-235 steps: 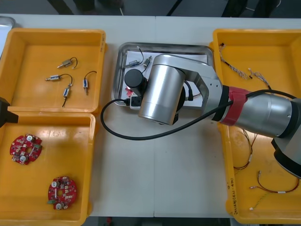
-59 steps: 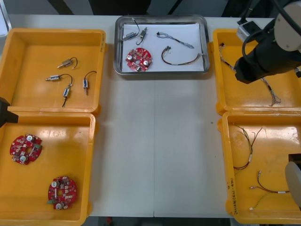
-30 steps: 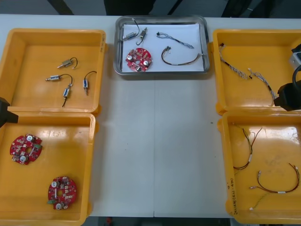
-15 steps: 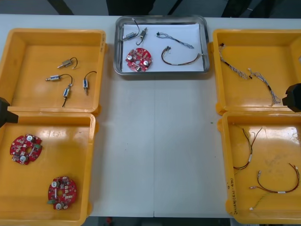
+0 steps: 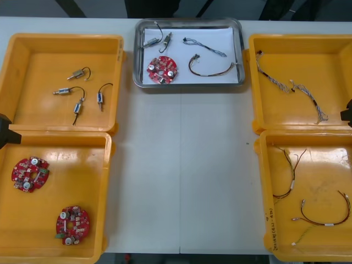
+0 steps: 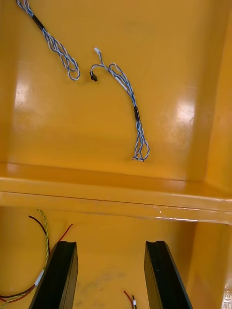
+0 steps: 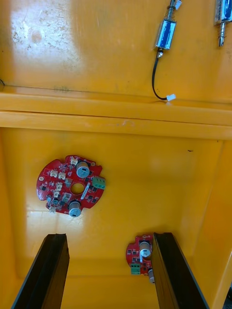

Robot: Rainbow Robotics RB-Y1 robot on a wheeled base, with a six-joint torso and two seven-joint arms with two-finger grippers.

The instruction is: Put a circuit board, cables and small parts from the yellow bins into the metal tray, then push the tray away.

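- Broadly, a light worktop carries four yellow rectangular bins, two down each side of the frame.
- At top centre, between the upper bins, sits a shiny metal tray with a white inside.
- At the frame's left edge, the left gripper hangs over the lower left bin. Its black fingers are spread and empty above two round red circuit boards.
- At the right edge, the right gripper hangs over the lower right bin, likewise spread and holding nothing.
- Inside the tray, the tray's circuit board lies at lower left.
- To its right lie a twisted blue and white cable and a curved cable.
- Two small metal parts lie at the tray's upper left.
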